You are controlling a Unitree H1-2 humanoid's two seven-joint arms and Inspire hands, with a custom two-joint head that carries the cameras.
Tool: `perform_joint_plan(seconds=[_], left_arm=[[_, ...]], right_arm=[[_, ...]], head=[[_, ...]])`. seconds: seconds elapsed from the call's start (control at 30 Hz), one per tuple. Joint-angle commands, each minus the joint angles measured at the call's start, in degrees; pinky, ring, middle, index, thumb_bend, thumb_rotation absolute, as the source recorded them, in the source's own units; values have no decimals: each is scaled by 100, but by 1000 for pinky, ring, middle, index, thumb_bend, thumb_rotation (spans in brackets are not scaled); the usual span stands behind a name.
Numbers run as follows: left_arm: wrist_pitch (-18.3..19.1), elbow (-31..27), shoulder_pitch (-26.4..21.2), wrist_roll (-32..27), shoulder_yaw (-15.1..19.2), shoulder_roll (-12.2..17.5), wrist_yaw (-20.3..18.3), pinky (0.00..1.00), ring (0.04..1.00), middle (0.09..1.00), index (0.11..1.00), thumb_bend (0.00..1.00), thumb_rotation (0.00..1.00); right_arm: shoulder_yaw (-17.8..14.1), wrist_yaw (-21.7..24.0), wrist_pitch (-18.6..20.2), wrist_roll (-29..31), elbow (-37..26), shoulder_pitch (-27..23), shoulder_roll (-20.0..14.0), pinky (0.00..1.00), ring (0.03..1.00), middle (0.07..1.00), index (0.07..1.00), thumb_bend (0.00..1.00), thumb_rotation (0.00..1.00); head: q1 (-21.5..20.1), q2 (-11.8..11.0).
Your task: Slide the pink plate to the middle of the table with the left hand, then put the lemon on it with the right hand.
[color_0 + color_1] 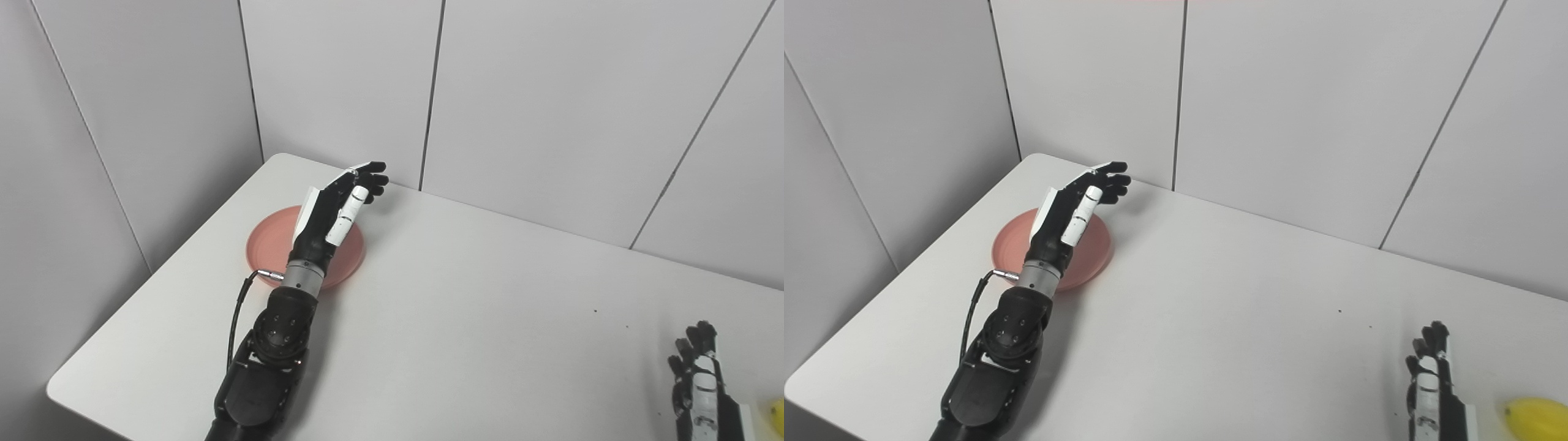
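Note:
The pink plate (pixel 269 245) lies near the table's far left corner. My left hand (pixel 337 205) is stretched out above it, open, fingers extended past the plate's far rim toward the wall; whether it touches the plate I cannot tell. The yellow lemon (pixel 1536 418) rests at the bottom right corner of the table, only a sliver of it showing in the left eye view. Just left of the lemon, my right hand (pixel 1433 386) stands with fingers pointing up and apart, holding nothing.
The white table (pixel 478 306) is boxed in by grey panel walls (pixel 343 79) at the back and left. A black cable (pixel 236 312) loops off the left wrist. A few dark specks dot the tabletop at the right.

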Motion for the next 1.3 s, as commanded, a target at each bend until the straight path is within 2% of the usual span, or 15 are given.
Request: perform_joint_plan(seconds=[0.0,0.13,0.27,0.5,0.6,0.8,0.9,1.1,1.27], left_arm=[[-77,-59,-292,-23,86,191,105,808,736,728,723,632,1000],[-37,80,-389,-30,221,387,133,798,729,728,726,658,1000],[-169,184,-401,143,283,504,295,765,733,735,729,662,1000],[-153,347,-415,110,402,643,435,804,738,725,721,640,1000],[-14,348,-407,86,475,731,413,822,754,734,729,651,1000],[-254,514,-403,-143,572,1066,209,788,752,745,748,631,1000],[-158,499,-376,-325,616,1181,122,775,753,750,752,606,1000],[-87,612,-309,-550,727,1378,86,811,757,750,757,603,1000],[8,700,-260,-570,814,1474,140,773,748,739,746,608,1000]], right_arm=[[-31,33,-76,55,-165,-133,-1,1000,1000,1000,1000,230,1000],[-51,36,-121,88,-110,-163,1,1000,1000,1000,1000,253,1000],[-60,70,-173,118,-60,-183,-31,1000,1000,998,999,282,1000],[-72,123,-273,133,41,-214,-76,1000,1000,1000,1000,318,1000],[-61,110,-303,105,43,-220,-65,1000,1000,1000,1000,321,1000],[-59,107,-249,95,15,-203,-69,1000,1000,1000,1000,323,1000],[-54,94,-203,87,-50,-185,-57,1000,1000,1000,1000,321,1000],[-61,118,-212,129,-51,-172,-71,1000,1000,1000,1000,316,1000],[-55,107,-152,107,-107,-149,-76,1000,1000,1000,1000,318,1000]], head=[[-7,6],[78,-48],[172,-104],[219,-146],[204,-137],[202,-113],[203,-103],[203,-48],[205,-13]])
